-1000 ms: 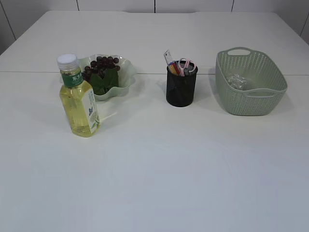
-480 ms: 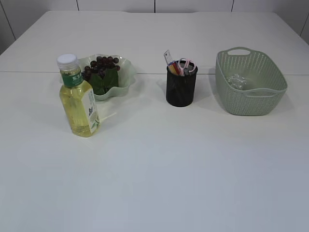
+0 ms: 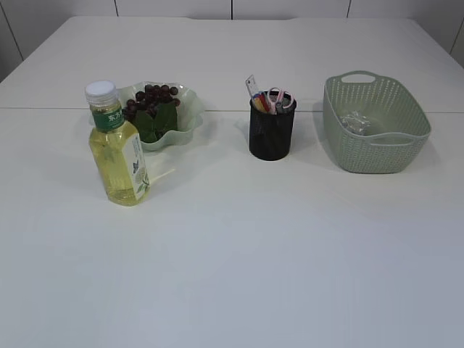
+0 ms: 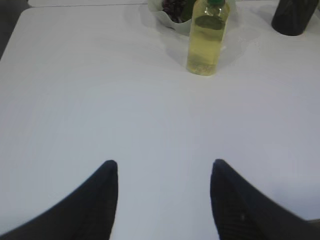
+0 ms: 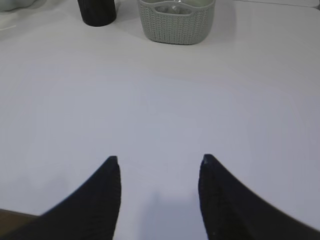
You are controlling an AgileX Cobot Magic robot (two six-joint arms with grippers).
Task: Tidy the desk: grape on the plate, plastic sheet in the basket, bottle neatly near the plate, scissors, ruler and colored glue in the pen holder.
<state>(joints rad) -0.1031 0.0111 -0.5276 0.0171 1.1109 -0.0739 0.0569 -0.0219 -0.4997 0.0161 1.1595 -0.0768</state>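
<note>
A dark grape point(image 3: 151, 98) bunch lies on the pale green plate point(image 3: 190, 116). The yellow bottle point(image 3: 118, 147) stands upright just in front of the plate, also in the left wrist view as the bottle point(image 4: 205, 40). The black mesh pen holder point(image 3: 272, 134) holds the scissors point(image 3: 282, 99), the ruler point(image 3: 253, 88) and the colored glue point(image 3: 262, 103). The clear plastic sheet point(image 3: 355, 122) lies crumpled inside the green basket point(image 3: 380, 156). My left gripper point(image 4: 164, 162) and right gripper point(image 5: 158, 158) are open over bare table, far from everything; neither arm shows in the exterior view.
The white table point(image 3: 254, 239) has a seam running across at the plate's level. In the right wrist view the pen holder point(image 5: 97, 11) and basket point(image 5: 176, 22) stand far ahead; the table's near edge point(image 5: 15, 212) shows at the lower left.
</note>
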